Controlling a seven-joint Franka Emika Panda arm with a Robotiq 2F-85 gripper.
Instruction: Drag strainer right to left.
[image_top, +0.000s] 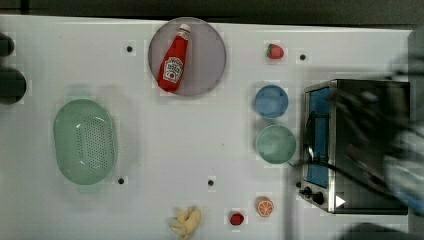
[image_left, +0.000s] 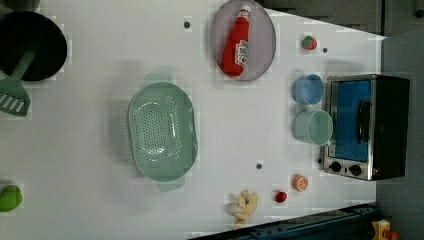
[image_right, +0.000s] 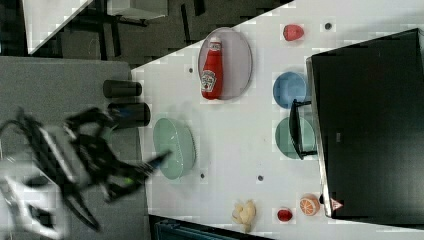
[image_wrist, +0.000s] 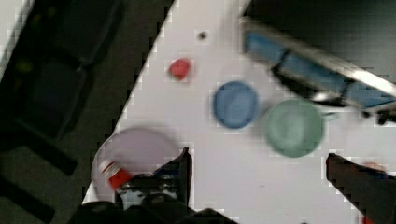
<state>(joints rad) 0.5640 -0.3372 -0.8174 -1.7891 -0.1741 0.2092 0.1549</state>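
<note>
The table (image_top: 150, 200) is a long white surface carrying everything. Largest on it is a black and steel toaster oven (image_top: 357, 145) with a blue-lit door, at the end of the table on the top view's right. Next in size is the strainer (image_top: 86, 141), a pale mint-green oval colander with a deep wall, a floor of small holes in a grid, and a small tab on the rim at each narrow end. It sits upright toward the table's end on the top view's left, roughly midway between the two long edges, well apart from the other things and with nothing in it.

A grey round plate (image_top: 210, 55) lies near the far long edge with a red ketchup bottle (image_top: 175, 60) lying flat on it. Just beside the oven door stand a small blue bowl (image_top: 271, 101) and a small green bowl (image_top: 276, 144). Along the near long edge lie a peeled banana (image_top: 186, 221), an orange half (image_top: 265, 206) and a small red fruit (image_top: 236, 218); a strawberry (image_top: 274, 51) lies near the far edge.

The left view adds a black pot (image_left: 31, 45), a green spatula (image_left: 14, 95) and a green fruit (image_left: 10, 197) beyond the strainer. The top view shows the blurred arm high over the table's oven end. In the wrist view the gripper (image_wrist: 257, 170) has its fingers spread wide apart, holding nothing.
</note>
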